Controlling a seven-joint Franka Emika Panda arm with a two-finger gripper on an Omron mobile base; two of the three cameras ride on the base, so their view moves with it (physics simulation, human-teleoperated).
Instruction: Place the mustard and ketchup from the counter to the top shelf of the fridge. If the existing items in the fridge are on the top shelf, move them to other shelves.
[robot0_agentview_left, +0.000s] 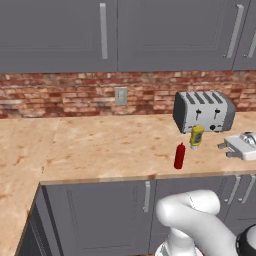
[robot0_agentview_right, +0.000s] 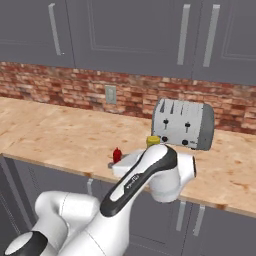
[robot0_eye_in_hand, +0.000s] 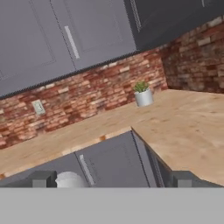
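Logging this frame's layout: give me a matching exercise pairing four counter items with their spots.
Things:
1. slim red ketchup squeeze bottle
2. squat yellow mustard squeeze bottle
3. silver four-slot toaster
4. small green plant in a grey pot

Places:
A. against the brick wall, behind the yellow bottle
B. nearest the counter's front edge
C. just in front of the toaster
D. in the hand view, on the counter by the brick wall

Pairs: 1-B, 2-C, 3-A, 4-D

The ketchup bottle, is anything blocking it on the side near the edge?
No. The ketchup stands near the counter's front edge with bare wood before it. The mustard and toaster stand behind it, toward the wall.
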